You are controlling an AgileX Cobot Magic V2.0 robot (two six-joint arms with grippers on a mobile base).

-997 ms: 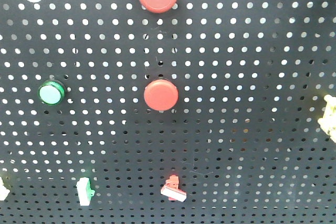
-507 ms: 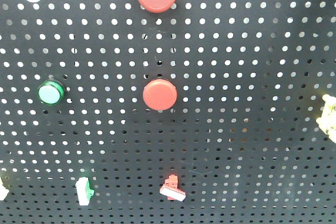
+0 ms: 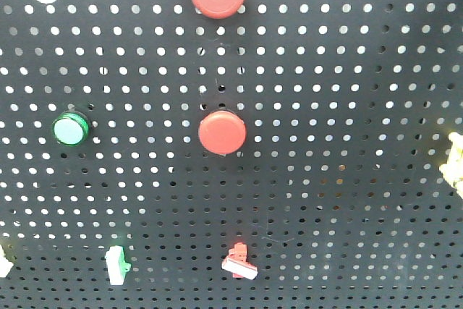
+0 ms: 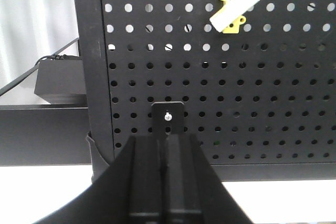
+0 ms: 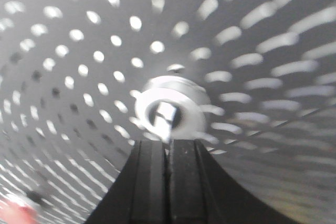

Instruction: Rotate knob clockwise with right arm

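Right wrist view, closest: right gripper [image 5: 169, 153] jaws pressed together, nothing between them, tips just below the knob [image 5: 169, 114] and overlapping its lower rim; contact unclear from blur. Knob: silvery round collar, dark centre with a bright slot, mounted on the black pegboard [image 5: 252, 77], bare perforated panel all around it. Left wrist view: left gripper [image 4: 165, 148] jaws likewise closed and empty, short of the board's lower left corner, yellow bracket [image 4: 234, 6] higher up. White counter [image 4: 283, 200] below.
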